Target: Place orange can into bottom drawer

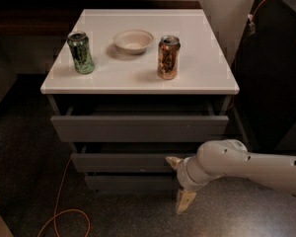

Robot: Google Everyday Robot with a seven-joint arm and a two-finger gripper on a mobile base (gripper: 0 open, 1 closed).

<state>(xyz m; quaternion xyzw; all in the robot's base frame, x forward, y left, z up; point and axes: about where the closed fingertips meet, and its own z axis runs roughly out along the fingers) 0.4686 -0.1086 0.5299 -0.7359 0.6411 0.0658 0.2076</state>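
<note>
The orange can [168,57] stands upright on the white cabinet top [207,73], right of centre. The bottom drawer [128,183] is the lowest, narrowest dark grey front, just above the floor. My gripper [175,184] is low at the right end of that drawer front, far below the can. Its two tan fingers are spread, one up by the middle drawer and one [183,201] down near the floor. It holds nothing.
A green can [81,52] stands at the left of the top and a shallow white bowl [133,40] at the back centre. The top drawer [138,128] and middle drawer [118,162] stick out a little. An orange cable [64,201] lies on the floor at the left.
</note>
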